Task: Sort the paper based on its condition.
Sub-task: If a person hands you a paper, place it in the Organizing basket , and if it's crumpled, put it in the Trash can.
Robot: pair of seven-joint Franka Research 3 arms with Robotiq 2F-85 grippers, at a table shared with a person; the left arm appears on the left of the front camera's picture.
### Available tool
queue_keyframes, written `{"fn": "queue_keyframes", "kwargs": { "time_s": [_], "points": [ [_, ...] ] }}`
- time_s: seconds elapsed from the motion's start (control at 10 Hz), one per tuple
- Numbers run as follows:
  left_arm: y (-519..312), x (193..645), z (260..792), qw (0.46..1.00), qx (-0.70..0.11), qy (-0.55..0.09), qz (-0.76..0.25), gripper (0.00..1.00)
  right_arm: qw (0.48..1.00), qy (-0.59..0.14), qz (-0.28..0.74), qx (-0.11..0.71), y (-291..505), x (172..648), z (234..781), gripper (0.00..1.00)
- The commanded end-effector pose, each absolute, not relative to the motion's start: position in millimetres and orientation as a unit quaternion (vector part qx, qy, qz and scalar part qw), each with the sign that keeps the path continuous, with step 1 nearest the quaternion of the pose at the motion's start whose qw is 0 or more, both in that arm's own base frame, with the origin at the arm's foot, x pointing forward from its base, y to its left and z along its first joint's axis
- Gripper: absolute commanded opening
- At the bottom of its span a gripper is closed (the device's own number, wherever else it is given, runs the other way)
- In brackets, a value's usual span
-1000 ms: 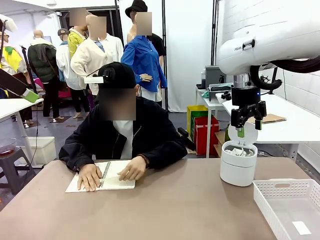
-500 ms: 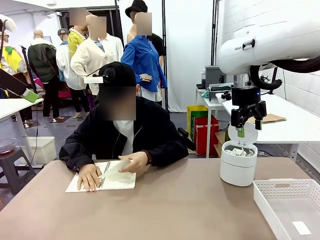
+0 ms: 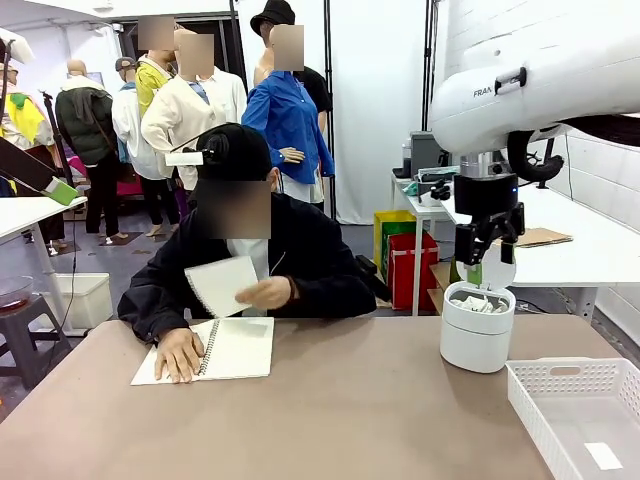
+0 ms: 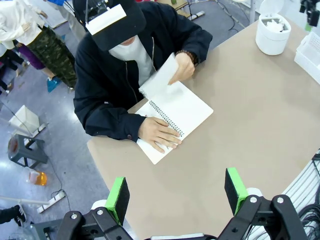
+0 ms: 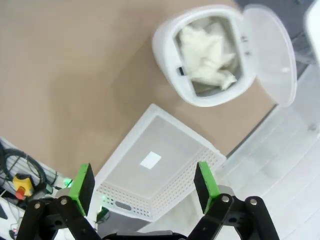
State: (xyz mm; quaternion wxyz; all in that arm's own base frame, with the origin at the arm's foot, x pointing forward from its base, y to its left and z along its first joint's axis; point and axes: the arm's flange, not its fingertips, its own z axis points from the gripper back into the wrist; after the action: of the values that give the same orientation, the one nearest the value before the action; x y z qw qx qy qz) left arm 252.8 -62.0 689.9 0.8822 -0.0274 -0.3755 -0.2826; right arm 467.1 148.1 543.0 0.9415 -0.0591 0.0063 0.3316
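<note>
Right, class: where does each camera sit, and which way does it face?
Front view: robot's side, facing the person across the table; right gripper hangs above the bin.
Left wrist view: high up, looking down on the person's notebook; left gripper open.
Right wrist view: looking down into bin and tray; own fingers open.
Front and right wrist share bin and tray.

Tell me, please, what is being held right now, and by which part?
The left claw and right claw are open, empty. The person's hand holds a paper sheet by one edge.
</note>
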Motion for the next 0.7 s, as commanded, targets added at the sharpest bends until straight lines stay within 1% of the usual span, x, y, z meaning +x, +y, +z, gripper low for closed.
{"fn": "queue_keyframes", "kwargs": {
  "time_s": [0.0,0.2,0.4,0.6],
  "points": [
    [-62.2,252.3,690.3,0.882,-0.028,-0.376,-0.281,1.00,0.926,-0.044,0.373,-0.049,173.0,424.5,534.7,1.00],
    [-62.2,252.3,690.3,0.882,-0.028,-0.376,-0.281,1.00,0.905,-0.114,0.406,-0.049,199.1,404.0,547.4,1.00],
    [-62.2,252.3,690.3,0.882,-0.028,-0.376,-0.281,1.00,0.882,-0.189,0.430,-0.012,221.6,397.4,584.1,1.00],
    [-62.2,252.3,690.3,0.882,-0.028,-0.376,-0.281,1.00,0.868,-0.201,0.451,0.051,236.9,398.1,618.5,1.00]
  ]
}}
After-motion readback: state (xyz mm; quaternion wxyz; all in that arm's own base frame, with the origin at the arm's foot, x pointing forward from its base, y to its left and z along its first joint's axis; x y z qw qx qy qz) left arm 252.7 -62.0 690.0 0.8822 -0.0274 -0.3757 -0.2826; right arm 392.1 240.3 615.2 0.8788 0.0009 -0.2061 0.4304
